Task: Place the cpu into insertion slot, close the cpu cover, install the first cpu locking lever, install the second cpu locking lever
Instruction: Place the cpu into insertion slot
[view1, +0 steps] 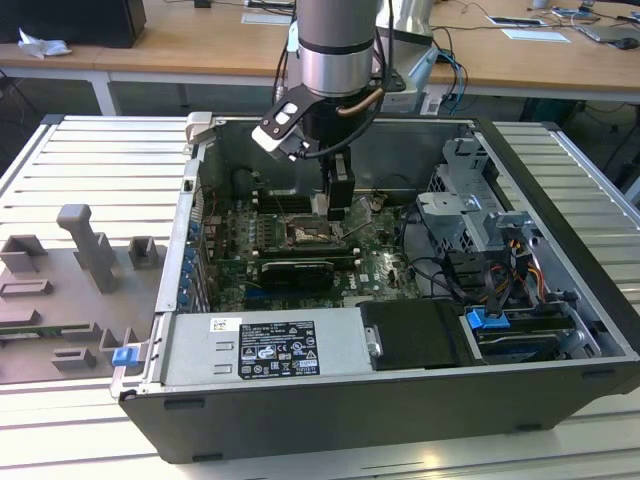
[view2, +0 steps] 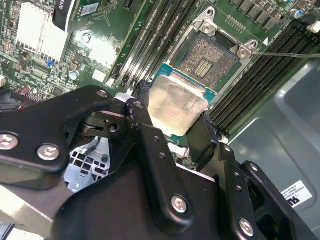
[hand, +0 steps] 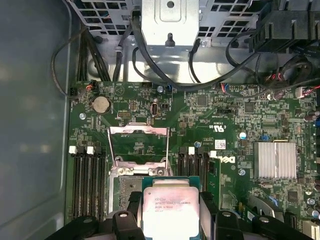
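Gripper clamped on the cpu, which is held above the board just short of the uncovered insertion slot; a tilted or offset descent would likely bend socket contacts or jam the chip on the rim

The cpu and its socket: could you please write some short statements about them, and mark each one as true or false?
1. The hand grips the cpu between its fingers. True.
2. The cpu is seated in the insertion slot. False: the slot's contacts lie bare, and the cpu is in the hand.
3. The cpu cover is closed over the slot. False: it is swung open, away from the slot.
4. The arm reaches down into the open computer case. True.
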